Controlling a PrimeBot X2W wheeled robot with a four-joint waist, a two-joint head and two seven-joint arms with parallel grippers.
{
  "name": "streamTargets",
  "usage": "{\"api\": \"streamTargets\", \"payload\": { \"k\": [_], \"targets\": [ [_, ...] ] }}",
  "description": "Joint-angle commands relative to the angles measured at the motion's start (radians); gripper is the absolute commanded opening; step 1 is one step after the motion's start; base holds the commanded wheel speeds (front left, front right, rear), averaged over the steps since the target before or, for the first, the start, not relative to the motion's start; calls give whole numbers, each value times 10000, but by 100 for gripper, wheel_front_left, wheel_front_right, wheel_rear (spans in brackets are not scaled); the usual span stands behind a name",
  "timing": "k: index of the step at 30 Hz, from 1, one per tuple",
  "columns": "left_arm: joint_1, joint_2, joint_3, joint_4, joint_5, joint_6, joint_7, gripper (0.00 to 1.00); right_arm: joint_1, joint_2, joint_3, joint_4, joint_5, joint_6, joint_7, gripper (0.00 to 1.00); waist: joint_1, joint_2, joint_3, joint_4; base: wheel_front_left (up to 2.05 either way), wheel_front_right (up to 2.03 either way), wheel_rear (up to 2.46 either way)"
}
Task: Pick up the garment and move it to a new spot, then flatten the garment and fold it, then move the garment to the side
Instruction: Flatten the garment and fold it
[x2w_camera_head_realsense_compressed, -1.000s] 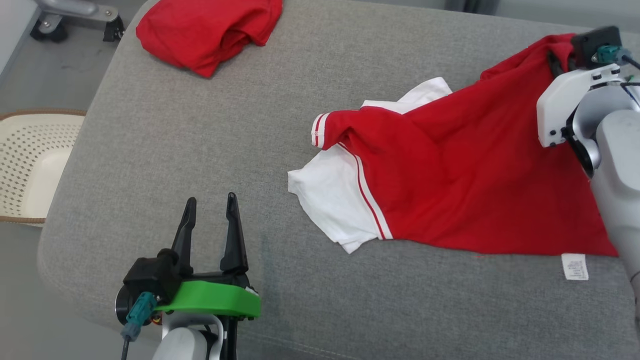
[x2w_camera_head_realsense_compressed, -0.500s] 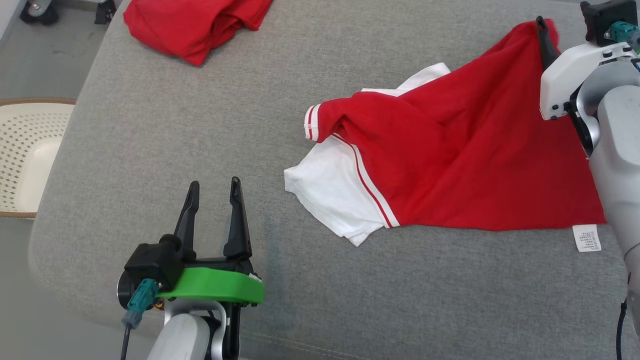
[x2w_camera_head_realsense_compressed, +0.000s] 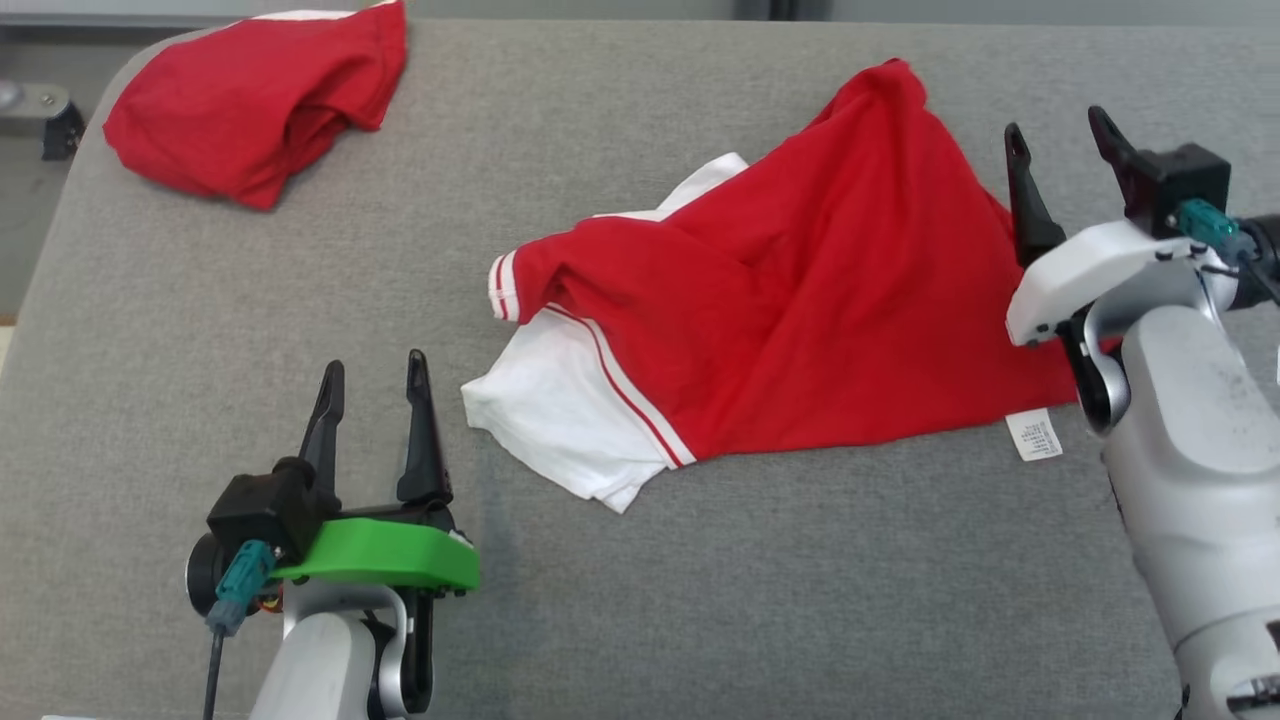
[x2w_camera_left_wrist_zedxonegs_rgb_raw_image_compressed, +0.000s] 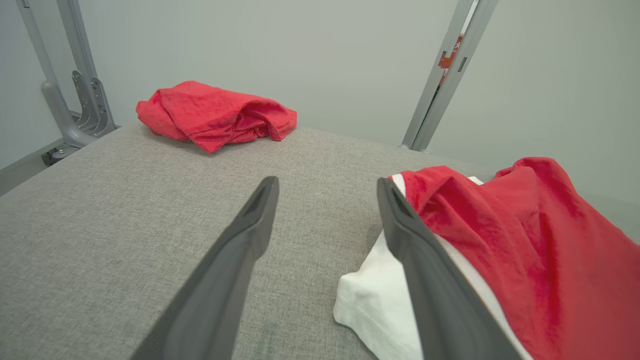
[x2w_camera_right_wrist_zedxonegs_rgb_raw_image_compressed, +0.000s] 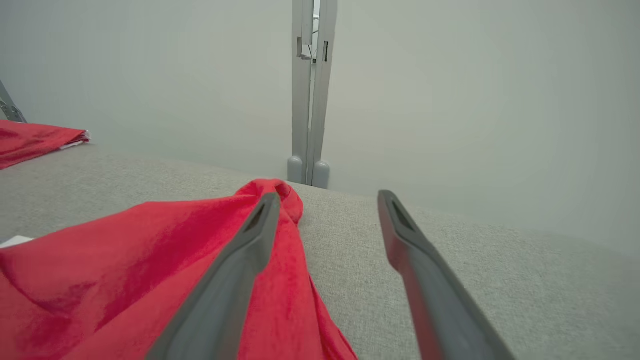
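On the grey padded counter (x2w_camera_head_realsense_compressed: 700, 600), from the head view, the red-and-white garment (x2w_camera_head_realsense_compressed: 800, 330) is lying rumpled toward the right side, with one sleeve doubled over its white panel. The right gripper (x2w_camera_head_realsense_compressed: 1056, 120) is standing spread just beside the garment's far corner, holding nothing. The left gripper (x2w_camera_head_realsense_compressed: 374, 362) is waiting spread too, near the white hem (x2w_camera_head_realsense_compressed: 560, 440) but apart from it. A second red garment (x2w_camera_head_realsense_compressed: 250, 110) is sitting well away at the far left corner.

Along the left wrist view, the fingers are framing bare counter, with the white hem just to their right. I'd say this arm is needing to shift right and go low, pinching one layer only.

Along the right wrist view, one finger is overlapping the red peak (x2w_camera_right_wrist_zedxonegs_rgb_raw_image_compressed: 287, 192); I cannot tell whether it is touching. Flattening is looking like the step in hand, so the grippers should be taking opposite corners and drawing apart evenly, opening out the doubled sleeve rather than bunching it.
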Motion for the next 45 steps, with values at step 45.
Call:
{"api": "streamTargets", "payload": {
  "k": [45],
  "targets": [
    [2438,30,627,506,284,-385,-7,100,7084,1521,-22,-4886,1211,-14,118,100,0,-1,-2622,-990,0,0,0]
  ]
}}
